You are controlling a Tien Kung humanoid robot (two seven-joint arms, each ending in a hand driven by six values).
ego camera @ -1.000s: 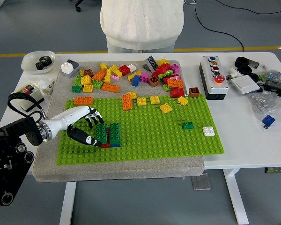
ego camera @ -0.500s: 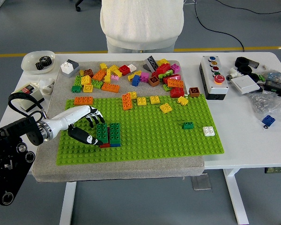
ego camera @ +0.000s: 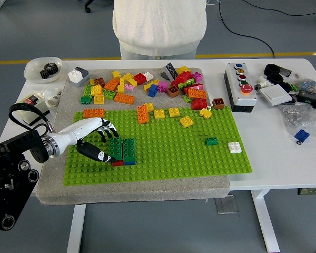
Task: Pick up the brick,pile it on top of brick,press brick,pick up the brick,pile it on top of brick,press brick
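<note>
Left hand [ego camera: 97, 141] clamps the dark green brick stack [ego camera: 122, 151] near the green baseplate's [ego camera: 200, 158] left edge; rightward studs lie mostly open.

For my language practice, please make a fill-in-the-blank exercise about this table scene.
1. The robot hand holds a dark ____ brick on the baseplate.
2. Beside it stands a green stack on a ____ base brick.
3. The white brick lies near the baseplate's ____ edge.
4. The bowl holds black ____.

Missing words: green; blue; right; gears

Bright, even overhead light; sharp pic.
</note>
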